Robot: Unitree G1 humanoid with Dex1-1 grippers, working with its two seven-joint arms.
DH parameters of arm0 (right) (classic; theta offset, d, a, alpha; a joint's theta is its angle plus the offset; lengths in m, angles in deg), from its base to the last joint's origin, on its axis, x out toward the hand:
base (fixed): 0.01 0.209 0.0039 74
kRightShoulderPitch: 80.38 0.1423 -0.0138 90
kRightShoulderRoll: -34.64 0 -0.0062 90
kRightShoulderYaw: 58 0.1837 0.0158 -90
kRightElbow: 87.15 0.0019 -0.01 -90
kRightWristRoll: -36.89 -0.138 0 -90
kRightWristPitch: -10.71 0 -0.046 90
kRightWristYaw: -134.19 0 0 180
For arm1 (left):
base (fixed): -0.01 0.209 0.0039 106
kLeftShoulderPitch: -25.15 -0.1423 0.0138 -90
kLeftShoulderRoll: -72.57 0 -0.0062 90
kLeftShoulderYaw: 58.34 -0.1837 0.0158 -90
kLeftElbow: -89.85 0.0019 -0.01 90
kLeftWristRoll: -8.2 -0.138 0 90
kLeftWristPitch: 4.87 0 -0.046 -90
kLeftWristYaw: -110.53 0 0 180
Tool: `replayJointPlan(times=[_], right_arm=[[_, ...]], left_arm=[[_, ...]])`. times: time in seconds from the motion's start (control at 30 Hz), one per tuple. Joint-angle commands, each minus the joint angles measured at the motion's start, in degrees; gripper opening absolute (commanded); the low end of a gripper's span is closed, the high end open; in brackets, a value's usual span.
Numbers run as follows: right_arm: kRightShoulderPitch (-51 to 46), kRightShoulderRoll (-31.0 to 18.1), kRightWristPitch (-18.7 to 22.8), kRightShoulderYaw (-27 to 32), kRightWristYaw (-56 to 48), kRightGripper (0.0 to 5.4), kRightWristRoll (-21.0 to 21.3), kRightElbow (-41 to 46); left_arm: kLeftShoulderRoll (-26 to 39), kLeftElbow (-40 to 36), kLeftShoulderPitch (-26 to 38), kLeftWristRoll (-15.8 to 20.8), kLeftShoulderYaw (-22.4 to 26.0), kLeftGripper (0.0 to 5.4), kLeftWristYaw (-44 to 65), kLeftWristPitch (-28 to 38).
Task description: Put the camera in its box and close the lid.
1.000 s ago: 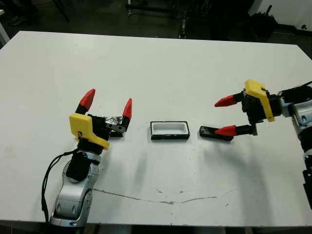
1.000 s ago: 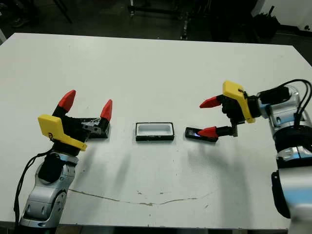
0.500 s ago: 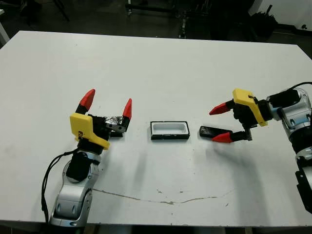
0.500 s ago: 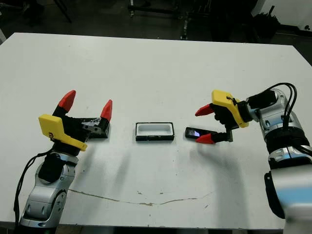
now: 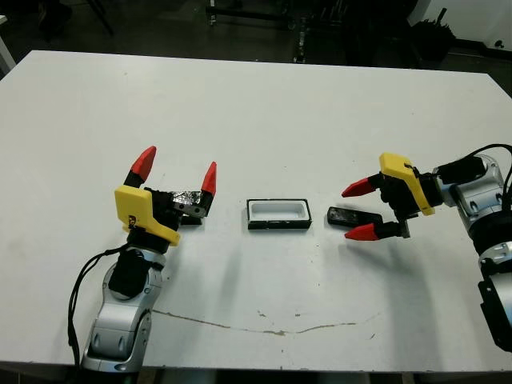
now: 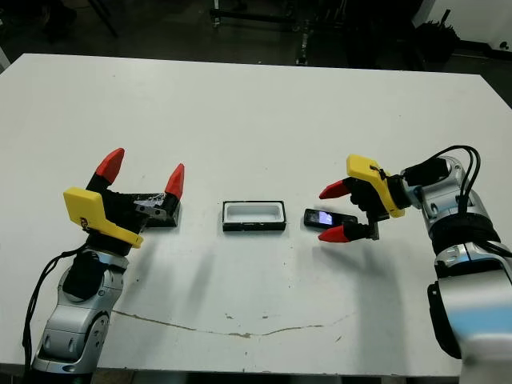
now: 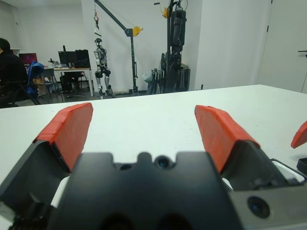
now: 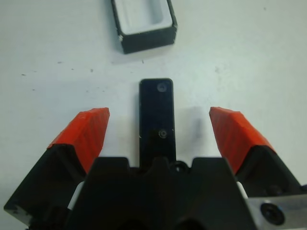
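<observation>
The camera (image 5: pixel 344 216), a glossy black bar, lies flat on the white table just right of the box (image 5: pixel 278 214). The box is a small black tray with a white lining, open side up. My right gripper (image 5: pixel 358 211) is open and low over the table, one finger on each side of the camera's right end. In the right wrist view the camera (image 8: pixel 157 112) lies between the fingers and points at the box (image 8: pixel 144 24). The lid (image 5: pixel 186 198), with its shiny mottled top, lies left of the box, partly hidden behind my open left gripper (image 5: pixel 178 168), which holds nothing.
A thin crack line (image 5: pixel 264 324) runs across the table near its front edge. Beyond the far edge lie dark floor and equipment stands. In the left wrist view a person (image 7: pixel 9 67) sits at a desk far behind the table.
My right gripper has moved left and down, from above the camera's right end to straddling it near the table. The left arm, box and lid have not moved.
</observation>
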Motion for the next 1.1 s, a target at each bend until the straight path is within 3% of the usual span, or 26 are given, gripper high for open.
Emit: replayJointPlan(times=[0.03, 0.2, 0.93, 1.1], right_arm=[[-1.3, 0.5, 1.3, 0.1, 1.0, 5.39, 0.5, -0.2], [-1.8, 0.8, 2.1, 0.4, 2.2, 5.0, 0.4, -0.3], [-4.6, -0.8, 2.9, -0.3, 8.5, 1.83, 2.9, 6.4], [-5.0, -1.3, 2.6, -0.4, 9.3, 1.67, 3.2, 7.8]], left_arm=[[0.2, 0.3, -0.1, -0.2, 0.1, 5.4, 0.0, 0.0], [0.2, 0.1, -0.3, -0.2, 0.1, 5.4, -0.1, -0.4], [-0.5, 0.4, -0.3, -0.9, 0.4, 5.4, -1.3, 0.3], [-0.4, 0.8, -0.3, -1.5, 0.3, 5.4, -1.7, 1.0]])
